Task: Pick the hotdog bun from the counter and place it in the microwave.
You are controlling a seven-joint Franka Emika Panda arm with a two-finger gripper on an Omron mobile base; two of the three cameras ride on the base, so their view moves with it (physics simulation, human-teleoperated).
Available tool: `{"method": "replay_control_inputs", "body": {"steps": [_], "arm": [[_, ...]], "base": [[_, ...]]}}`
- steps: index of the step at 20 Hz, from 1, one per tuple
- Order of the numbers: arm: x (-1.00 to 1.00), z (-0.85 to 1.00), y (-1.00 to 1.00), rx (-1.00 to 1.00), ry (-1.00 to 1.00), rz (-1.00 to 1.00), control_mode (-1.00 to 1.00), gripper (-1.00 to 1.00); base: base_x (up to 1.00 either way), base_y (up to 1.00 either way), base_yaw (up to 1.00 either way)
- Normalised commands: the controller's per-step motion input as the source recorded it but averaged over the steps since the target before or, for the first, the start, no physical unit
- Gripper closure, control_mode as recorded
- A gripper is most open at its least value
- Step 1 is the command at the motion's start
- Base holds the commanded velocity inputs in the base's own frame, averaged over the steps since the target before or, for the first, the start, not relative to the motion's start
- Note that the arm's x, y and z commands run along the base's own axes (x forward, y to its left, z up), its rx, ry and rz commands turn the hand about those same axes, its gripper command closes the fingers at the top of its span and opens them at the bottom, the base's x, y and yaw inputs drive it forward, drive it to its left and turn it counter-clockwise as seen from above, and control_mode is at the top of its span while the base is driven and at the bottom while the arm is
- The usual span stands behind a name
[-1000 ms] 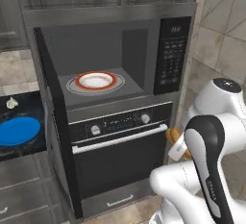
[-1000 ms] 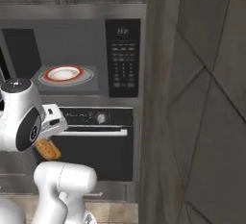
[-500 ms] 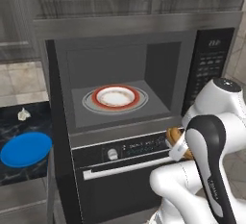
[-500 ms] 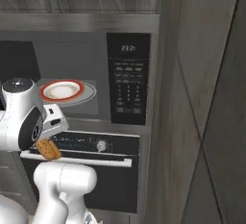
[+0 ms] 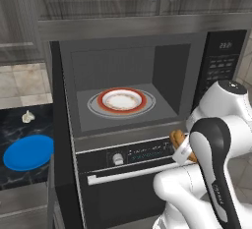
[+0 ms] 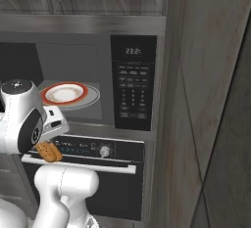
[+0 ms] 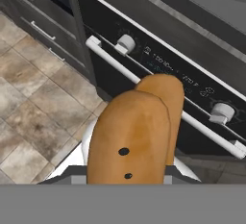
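Observation:
The golden-orange hotdog bun point(image 5: 177, 137) sits in my gripper point(image 5: 182, 147), which is shut on it, low in front of the oven's control panel and below the microwave's right end. From the right base view the hotdog bun point(image 6: 49, 151) hangs under the gripper point(image 6: 48, 145). In the hand view the hotdog bun point(image 7: 139, 129) covers the fingertips. The microwave point(image 5: 170, 71) stands open, its black door point(image 5: 60, 125) swung left, with a red-rimmed plate point(image 5: 121, 100) on the turntable. The black counter point(image 5: 12, 127) lies at the left.
Below the microwave is the oven point(image 5: 128, 193) with its bar handle point(image 7: 144, 81) and knobs. A blue plate point(image 5: 28, 152) and a whitish garlic-like lump point(image 5: 28, 117) lie on the counter. The keypad panel point(image 6: 133, 90) is on the right, beside a tall wood panel point(image 6: 206, 100).
Both base views have shifted and the microwave looms larger and more head-on: the base has moved. The bun stays in the shut gripper at the same place beside the arm.

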Motion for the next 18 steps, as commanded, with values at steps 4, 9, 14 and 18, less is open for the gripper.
{"method": "replay_control_inputs", "body": {"steps": [4, 9, 14, 18], "arm": [[0.87, 0.23, 0.47, 0.07, -0.23, 0.00, -1.00, 1.00], [0.91, 0.39, 0.42, 0.14, -0.41, 0.00, -1.00, 1.00], [0.60, 0.26, 0.36, 0.27, -0.29, -0.16, -1.00, 1.00], [0.87, 0.04, 0.53, 0.27, -0.19, -0.30, -1.00, 1.00]], "base": [[0.00, 0.00, 0.00], [0.00, 0.00, 0.00], [0.00, 0.00, 0.00], [0.00, 0.00, 0.00]]}}
